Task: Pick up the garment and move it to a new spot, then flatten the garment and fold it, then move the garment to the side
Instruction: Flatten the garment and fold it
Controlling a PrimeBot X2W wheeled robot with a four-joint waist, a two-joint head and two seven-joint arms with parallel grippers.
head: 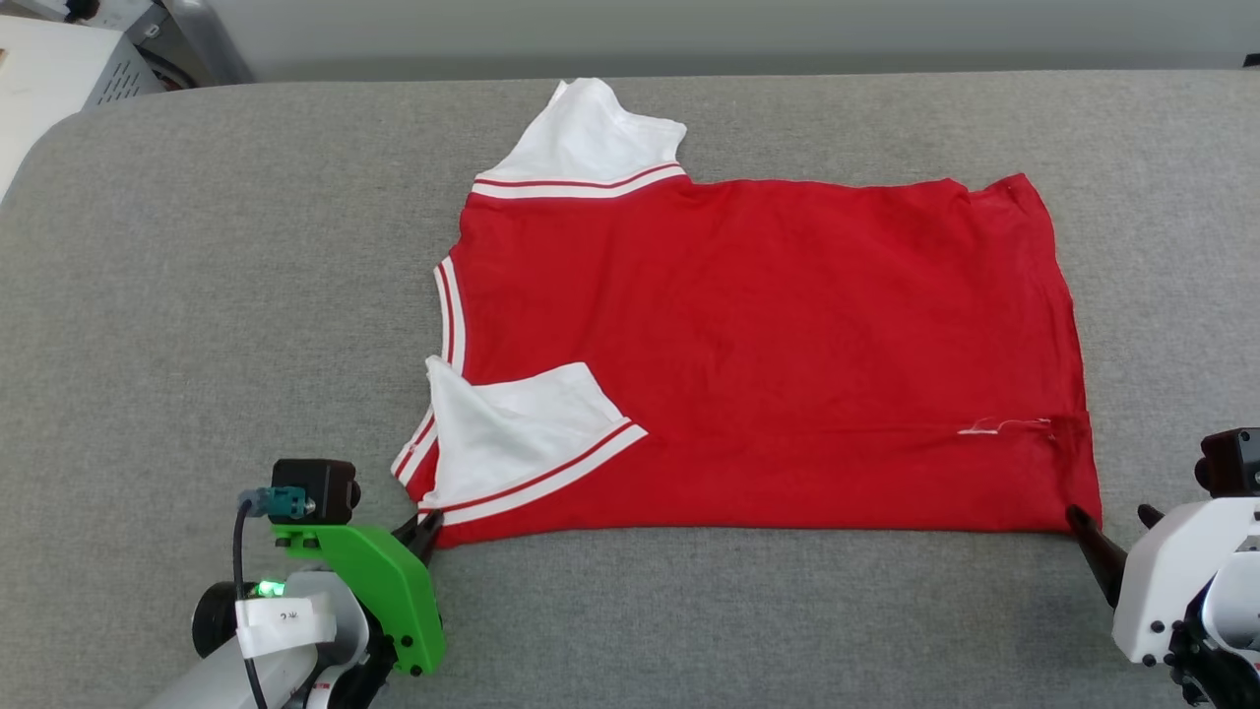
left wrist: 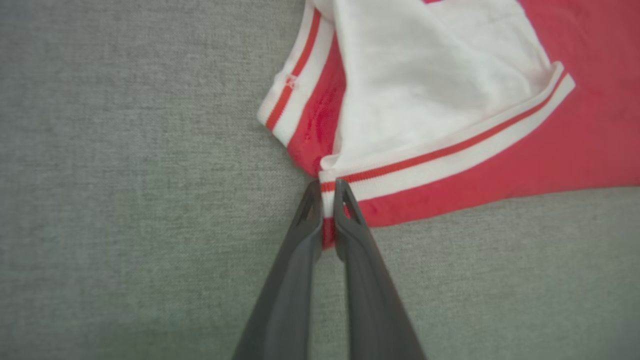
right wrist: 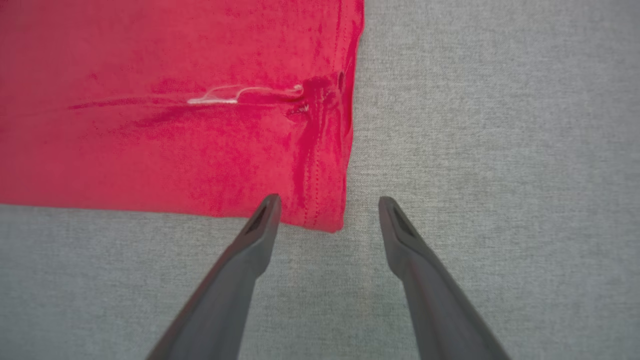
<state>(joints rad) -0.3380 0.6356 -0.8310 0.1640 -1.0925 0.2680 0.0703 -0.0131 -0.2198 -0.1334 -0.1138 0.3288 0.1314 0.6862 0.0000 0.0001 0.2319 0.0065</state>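
The left gripper [head: 428, 532] is pinched closed on the garment [head: 768, 364]. In the left wrist view the left gripper's [left wrist: 327, 187] two dark fingers [left wrist: 350, 230] meet with a thin strip of striped trim and red cloth squeezed between them, at the corner of the garment [left wrist: 550, 150] where the near sleeve begins. To the outer side of this gripper lies bare grey cloth surface [head: 197, 295]. Just beyond its tips the near sleeve [head: 512, 433] is folded inward, white over red, its striped band running away on a slant. Well beyond it the far sleeve [head: 586, 138] sticks out flat from the far edge.

From that grip the red body spreads flat across the surface toward the right gripper [head: 1109, 514], plain side up.

The right gripper [right wrist: 328, 200] stands open and holds nothing. Its fingers straddle the near hem corner [head: 1078, 492]: the inner fingertip is at the edge of the garment [right wrist: 150, 140] and the outer one is over grey surface. Whether they touch the cloth I cannot tell. A little beyond the tips, a loose white thread [right wrist: 225, 95] lies along a crease by the hem.
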